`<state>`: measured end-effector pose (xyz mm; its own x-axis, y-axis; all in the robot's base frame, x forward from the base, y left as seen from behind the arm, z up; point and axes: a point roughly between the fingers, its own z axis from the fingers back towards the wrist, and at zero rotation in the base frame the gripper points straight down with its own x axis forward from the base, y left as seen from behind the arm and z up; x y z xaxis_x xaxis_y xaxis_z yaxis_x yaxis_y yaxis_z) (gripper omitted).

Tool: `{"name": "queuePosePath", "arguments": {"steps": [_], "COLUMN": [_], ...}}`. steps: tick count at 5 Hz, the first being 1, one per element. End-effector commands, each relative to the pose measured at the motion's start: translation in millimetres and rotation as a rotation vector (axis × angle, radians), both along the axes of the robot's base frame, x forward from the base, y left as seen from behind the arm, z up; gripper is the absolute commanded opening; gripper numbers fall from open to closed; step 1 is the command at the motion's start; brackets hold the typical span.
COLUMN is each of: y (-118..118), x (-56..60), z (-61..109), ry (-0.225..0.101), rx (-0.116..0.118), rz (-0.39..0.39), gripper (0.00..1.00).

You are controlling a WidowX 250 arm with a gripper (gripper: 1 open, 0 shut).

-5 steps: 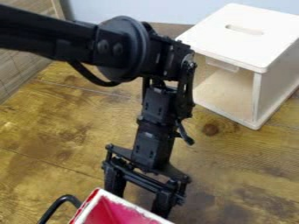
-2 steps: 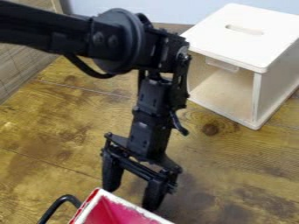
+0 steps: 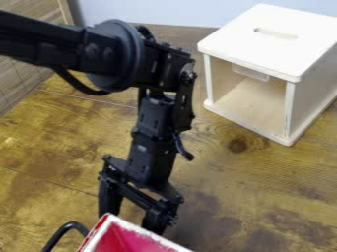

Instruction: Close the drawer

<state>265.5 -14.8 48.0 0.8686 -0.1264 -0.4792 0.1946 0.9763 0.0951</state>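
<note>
Further left than in the earlier frames, the black gripper (image 3: 132, 219) now hangs close behind the drawer (image 3: 125, 236), at the bottom edge of the view. Its fingers stand apart with nothing between them, both tips pointing down. The arm (image 3: 99, 49) reaches in from the upper left, and its wrist has shifted left along with the gripper. The drawer shows only in part, cut off by the lower edge; its inside is glossy red and its thin rim is white. A black loop (image 3: 63, 232) curves out at its left corner. Whether the gripper touches the drawer's rim, I cannot tell. On the right, well apart from both, the pale wooden box (image 3: 270, 69) stands upright on the brown wooden table (image 3: 243, 182), with a slot in its top and an open front.
</note>
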Motion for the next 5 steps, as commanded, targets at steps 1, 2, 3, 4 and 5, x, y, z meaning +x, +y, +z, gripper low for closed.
{"name": "queuePosePath", "arguments": {"steps": [1,2,3,4,5], "y": [14,23,29,34,33], "x": [1.6,1.1,1.8,4.1,15.8], "z": [19.5,20.1,19.2,18.9,21.3], "ry": [-0.072,-0.068,-0.062,-0.058,-0.075], "rx": [0.007,0.013,0.017,0.022,0.016], "rz": [0.024,0.080,0.134,0.187,0.190], "gripper": [1.00,1.00,1.00,1.00,1.00]}}
